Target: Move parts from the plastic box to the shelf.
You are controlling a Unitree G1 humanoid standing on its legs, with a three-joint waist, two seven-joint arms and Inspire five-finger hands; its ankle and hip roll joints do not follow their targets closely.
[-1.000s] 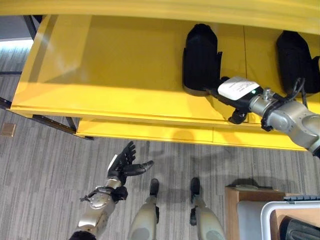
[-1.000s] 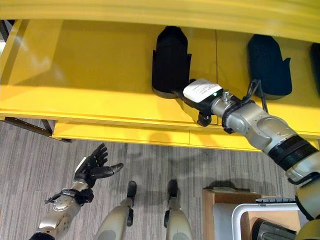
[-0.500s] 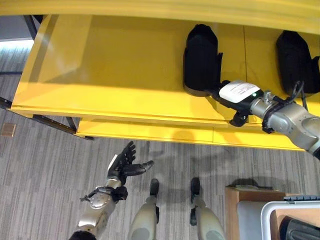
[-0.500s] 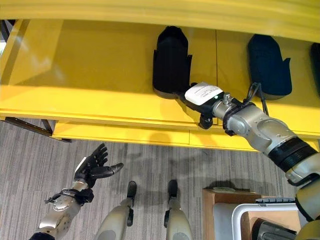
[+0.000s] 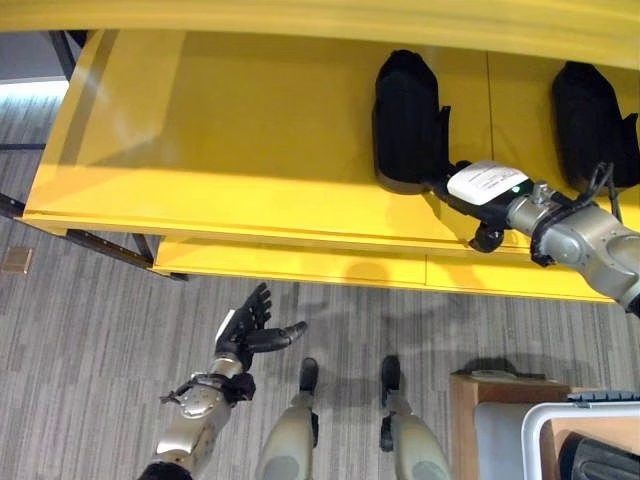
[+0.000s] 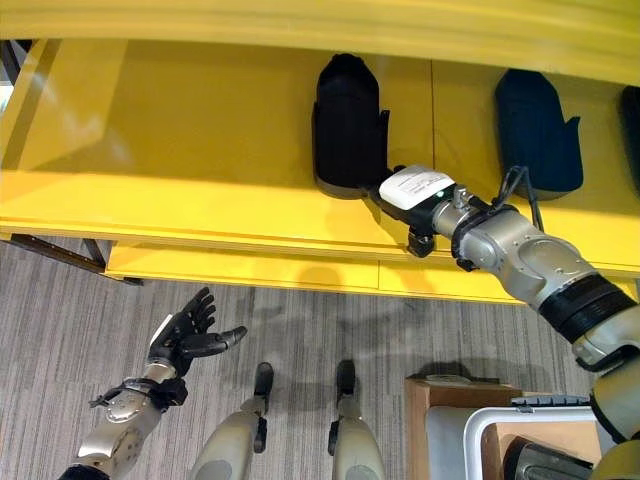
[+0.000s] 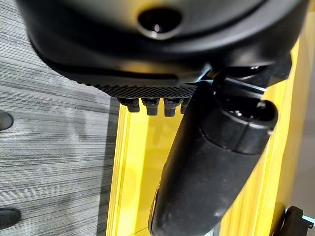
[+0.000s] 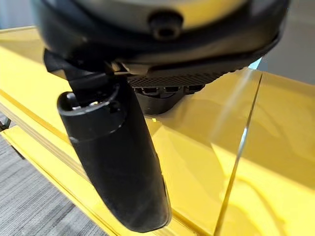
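A black moulded part (image 5: 405, 118) lies on the yellow shelf (image 5: 230, 150). My right hand (image 5: 470, 188), with a white cover on its back, reaches in from the right. Its dark fingers (image 6: 392, 190) touch the part's near right corner, while the thumb (image 8: 115, 162) stands out free above the shelf edge. My left hand (image 5: 248, 328) hangs low over the grey carpet with fingers spread, open and holding nothing. The white plastic box (image 5: 545, 425) sits at the lower right with a black part (image 5: 600, 462) inside it.
Another black part (image 5: 590, 115) lies on the shelf's right section, and a further dark one (image 6: 634, 130) shows at the edge. A wooden stand (image 5: 466, 420) carries the box. The shelf's left half is bare yellow. A lower yellow ledge (image 5: 300, 262) juts out under the shelf.
My right hand has shifted a little to the right along the shelf, and the black part has slid right with it. The left hand has not moved.
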